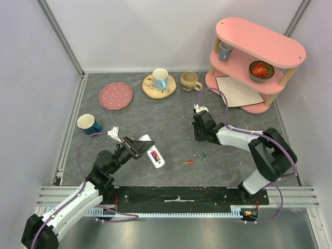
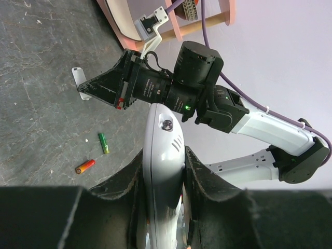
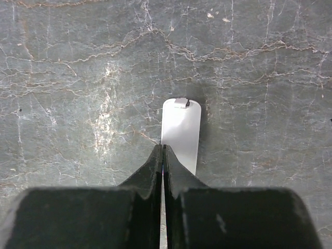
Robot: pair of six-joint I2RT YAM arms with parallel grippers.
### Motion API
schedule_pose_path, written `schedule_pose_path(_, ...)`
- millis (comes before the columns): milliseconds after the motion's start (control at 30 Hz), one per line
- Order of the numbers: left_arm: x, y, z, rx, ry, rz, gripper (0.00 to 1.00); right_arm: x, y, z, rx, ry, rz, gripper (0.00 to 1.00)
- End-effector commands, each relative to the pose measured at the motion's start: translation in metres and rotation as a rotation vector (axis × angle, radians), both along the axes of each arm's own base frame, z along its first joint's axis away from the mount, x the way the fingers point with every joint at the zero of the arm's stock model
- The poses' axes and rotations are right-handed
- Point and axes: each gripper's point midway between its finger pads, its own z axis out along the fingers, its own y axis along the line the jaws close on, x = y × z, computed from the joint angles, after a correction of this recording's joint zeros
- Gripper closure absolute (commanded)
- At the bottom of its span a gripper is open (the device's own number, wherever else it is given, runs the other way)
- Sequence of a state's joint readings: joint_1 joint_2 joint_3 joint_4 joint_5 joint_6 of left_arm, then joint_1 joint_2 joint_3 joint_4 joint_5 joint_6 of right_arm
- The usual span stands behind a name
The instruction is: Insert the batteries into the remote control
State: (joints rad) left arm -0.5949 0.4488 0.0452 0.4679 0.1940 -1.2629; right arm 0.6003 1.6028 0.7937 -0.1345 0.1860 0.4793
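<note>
Top view: left gripper [image 1: 145, 149] is clamped on the remote control [image 1: 157, 158], a slim white handset. It juts out past the fingertips, and its upturned side shows red and blue marks. A red-orange battery [image 1: 189, 162] and a green battery [image 1: 204, 157] lie on the grey table [image 1: 155, 114], off to that claw's right and near each other. The right gripper [image 1: 198, 137] points down at the table just beyond them.

Left wrist: the remote's rounded white end stands between the two dark fingers [image 2: 199, 176], touching both. It has a small round lens and three slits. Both batteries lie left of the claw.

Right wrist: the jaws are pressed together with no gap. A white cover plate [image 3: 181, 124] with a small clip tab lies flat at the tips. Whether they touch it I cannot tell.
</note>
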Motion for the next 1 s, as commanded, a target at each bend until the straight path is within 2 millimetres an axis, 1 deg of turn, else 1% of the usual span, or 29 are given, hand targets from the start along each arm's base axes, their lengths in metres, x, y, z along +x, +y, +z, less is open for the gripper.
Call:
schedule_pose_path(0, -0.008, 0.003, -0.042, 0.04, 0.032, -0.016, 0.98, -0.003, -0.007, 0.005, -0.024, 0.0, -0.014, 0.99)
schedule_pose_path(100, -0.008, 0.002, -0.042, 0.039, 0.034, -0.019, 0.98, -0.001, -0.005, 0.014, -0.003, -0.019, -0.007, 1.0)
schedule_pose_path(133, -0.009, 0.002, -0.042, 0.039, 0.034, -0.021, 0.98, -0.001, -0.003, 0.017, 0.005, -0.025, -0.002, 0.97)
schedule_pose_path(167, -0.008, 0.002, -0.041, 0.037, 0.031, -0.019, 0.98, -0.001, -0.003, 0.02, 0.011, -0.033, -0.003, 0.92)
schedule_pose_path(200, -0.009, 0.002, -0.042, 0.038, 0.032, -0.021, 0.98, 0.001, -0.002, 0.027, 0.024, -0.051, -0.002, 0.78)
schedule_pose_path(300, -0.009, 0.003, -0.043, 0.039, 0.034, -0.019, 0.98, 0.003, -0.001, 0.037, 0.03, -0.081, 0.007, 0.56)
schedule_pose_path(400, -0.009, 0.003, -0.043, 0.037, 0.036, -0.021, 0.98, 0.005, -0.004, 0.039, 0.008, -0.087, 0.007, 0.48)
schedule_pose_path(500, -0.009, 0.003, -0.043, 0.035, 0.033, -0.021, 0.98, 0.006, -0.009, 0.034, -0.023, -0.08, -0.002, 0.48)
schedule_pose_path(567, -0.01, 0.003, -0.043, 0.031, 0.033, -0.021, 0.98, 0.005, -0.013, 0.027, -0.047, -0.061, -0.011, 0.48)
schedule_pose_path(667, -0.01, 0.003, -0.044, 0.032, 0.034, -0.022, 0.98, 0.003, -0.015, 0.018, -0.07, -0.042, -0.013, 0.48)
schedule_pose_path(767, -0.01, 0.003, -0.044, 0.032, 0.034, -0.022, 0.98, 0.002, -0.017, 0.013, -0.077, -0.03, -0.018, 0.48)
schedule_pose_path(967, -0.011, 0.003, -0.044, 0.031, 0.035, -0.022, 0.98, 0.004, -0.017, 0.012, -0.078, -0.031, -0.024, 0.48)
